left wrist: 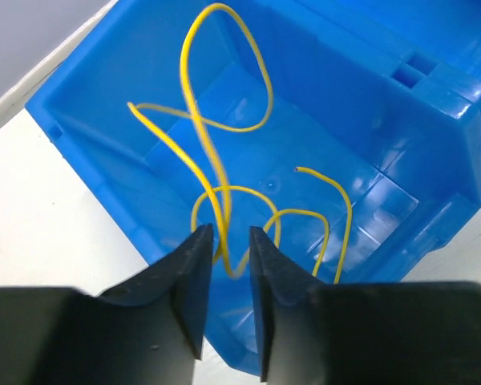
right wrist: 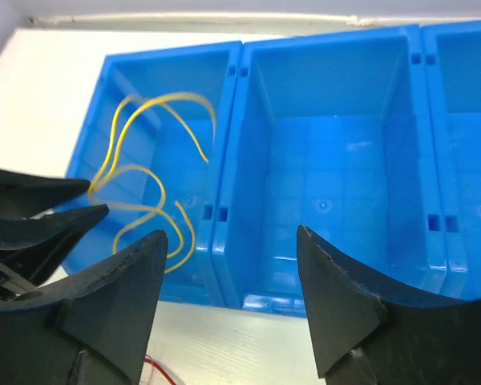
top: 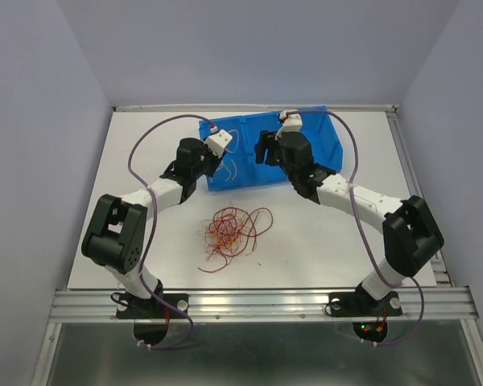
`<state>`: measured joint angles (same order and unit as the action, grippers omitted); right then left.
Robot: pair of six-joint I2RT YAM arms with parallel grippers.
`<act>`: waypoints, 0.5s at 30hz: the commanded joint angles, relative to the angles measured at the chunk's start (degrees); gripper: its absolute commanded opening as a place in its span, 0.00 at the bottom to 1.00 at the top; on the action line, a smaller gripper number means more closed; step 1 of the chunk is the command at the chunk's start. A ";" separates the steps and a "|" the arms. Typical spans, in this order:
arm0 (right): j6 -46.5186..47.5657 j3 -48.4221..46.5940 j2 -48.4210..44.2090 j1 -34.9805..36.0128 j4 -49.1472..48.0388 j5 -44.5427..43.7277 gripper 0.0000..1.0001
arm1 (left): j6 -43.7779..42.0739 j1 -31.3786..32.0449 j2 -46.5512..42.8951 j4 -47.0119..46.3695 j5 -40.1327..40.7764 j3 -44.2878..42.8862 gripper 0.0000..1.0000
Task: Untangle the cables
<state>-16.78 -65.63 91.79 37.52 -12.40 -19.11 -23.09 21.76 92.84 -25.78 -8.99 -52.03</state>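
The tangle of cables (top: 229, 229), dark red and orange strands in a roughly round knot with no clear long axis, lay on the table (top: 322, 233) in the lower centre of the top view. It sat apart from the blue bin (top: 326, 145) above it.

One yellow cable (left wrist: 234, 189) was separate from the knot and curled inside the bin's left compartment. Its loops rose toward the top of the left wrist view, and its lower run passed between the fingers of the left gripper (left wrist: 227, 233). Those fingers stood narrow, with a gap wider than the strand, so they did not appear to pinch it.

The right gripper (right wrist: 230, 237) hung over the bin's middle compartment, by a divider, its fingers spread wide with nothing between them.

Both grippers pointed toward the top of the frame, so the knot lay behind their fingertips, toward the bottom. Only a wisp of red showed at the lower left edge of the right wrist view. By my judgement the left gripper was slightly nearer the knot, and either arm would need to draw back and tip down to reach it.
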 commanded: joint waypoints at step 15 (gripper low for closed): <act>-0.19 -12.07 15.96 0.80 4.93 2.51 0.73 | 2.70 -2.51 -14.77 -1.64 0.82 1.57 0.81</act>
<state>-16.69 -73.14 107.26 37.58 -7.31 -14.15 -22.09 20.80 83.72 -25.43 -8.49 -52.10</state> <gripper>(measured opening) 0.754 0.811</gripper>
